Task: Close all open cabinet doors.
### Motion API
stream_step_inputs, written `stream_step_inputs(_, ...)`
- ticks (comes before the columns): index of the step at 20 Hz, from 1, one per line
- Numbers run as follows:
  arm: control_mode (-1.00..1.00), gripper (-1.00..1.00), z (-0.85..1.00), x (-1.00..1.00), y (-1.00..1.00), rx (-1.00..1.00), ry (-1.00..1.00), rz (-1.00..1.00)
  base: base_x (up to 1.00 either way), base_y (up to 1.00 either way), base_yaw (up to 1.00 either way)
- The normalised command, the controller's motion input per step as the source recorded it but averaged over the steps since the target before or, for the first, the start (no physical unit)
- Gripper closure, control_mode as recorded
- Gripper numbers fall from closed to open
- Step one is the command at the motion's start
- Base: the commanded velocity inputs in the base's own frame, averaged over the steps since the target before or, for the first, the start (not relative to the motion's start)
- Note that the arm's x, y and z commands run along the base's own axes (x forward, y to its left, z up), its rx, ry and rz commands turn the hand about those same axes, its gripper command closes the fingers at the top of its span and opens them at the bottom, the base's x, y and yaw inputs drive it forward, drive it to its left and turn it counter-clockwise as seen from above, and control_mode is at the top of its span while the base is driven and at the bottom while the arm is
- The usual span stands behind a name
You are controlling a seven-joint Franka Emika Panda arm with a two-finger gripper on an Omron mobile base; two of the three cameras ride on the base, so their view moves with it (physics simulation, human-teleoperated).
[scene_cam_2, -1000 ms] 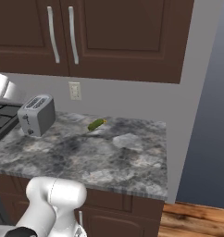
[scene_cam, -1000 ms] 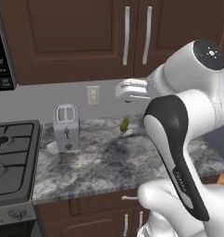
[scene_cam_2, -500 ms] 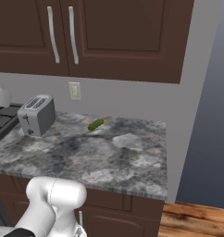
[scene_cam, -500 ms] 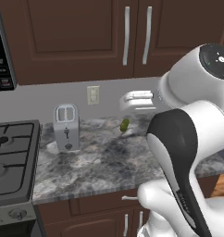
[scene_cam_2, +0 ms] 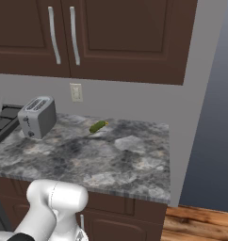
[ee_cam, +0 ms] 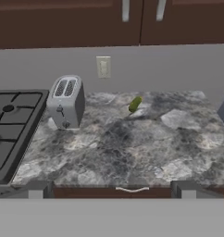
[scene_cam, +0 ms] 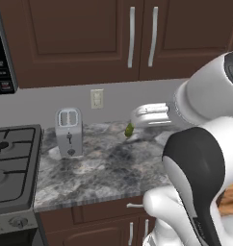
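Note:
Two tall dark-brown cabinet doors hang above the counter, the left door (scene_cam: 65, 38) and the right door (scene_cam: 190, 33), each with a long silver bar handle (scene_cam: 132, 36). Both lie flush with the cabinet front, and they look the same in the right base view (scene_cam_2: 130, 33) and along the top of the hand view (ee_cam: 63, 21). My gripper (ee_cam: 111, 190) is open, its fingertips (ee_cam: 37, 190) wide apart with nothing between them. It hovers in front of the counter's edge, well below the doors. My white hand (scene_cam: 149, 115) shows at mid height in the left base view.
On the grey granite counter (scene_cam: 109, 173) stand a silver toaster (scene_cam: 69, 130) and a small green vegetable (scene_cam: 129, 129). A gas stove (scene_cam: 10, 163) lies to the left, with a microwave (scene_cam: 0, 53) above it. A grey wall (scene_cam_2: 200, 94) runs behind the counter.
My hand has sunk a little and drifted slightly right in the left base view, while the upper arm swung right. The gripper stays open. The doors and the counter things have not moved.

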Motion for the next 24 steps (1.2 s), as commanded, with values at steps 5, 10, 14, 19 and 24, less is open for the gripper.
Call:
stream_step_inputs(5, -1.00, -1.00, 0.00, -0.21, -0.11, 0.00, 0.00, 0.00, 0.00, 0.00, 0.00)
stream_step_inputs(10, -1.00, -1.00, 0.00, -0.27, -0.14, 0.00, 0.00, 0.01, 0.00, 0.00, 0.00)
stream_step_inputs(14, -1.00, -1.00, 0.00, -0.31, -0.16, 0.00, 0.00, 0.01, 0.00, 0.00, 0.00)
stream_step_inputs(19, -1.00, -1.00, 0.00, -0.29, -0.15, 0.00, 0.00, 0.02, 0.00, 0.00, 0.00)
stream_step_inputs(24, -1.00, -1.00, -0.25, -0.03, -0.10, 0.00, 0.00, 0.06, 0.00, 0.00, 0.00)
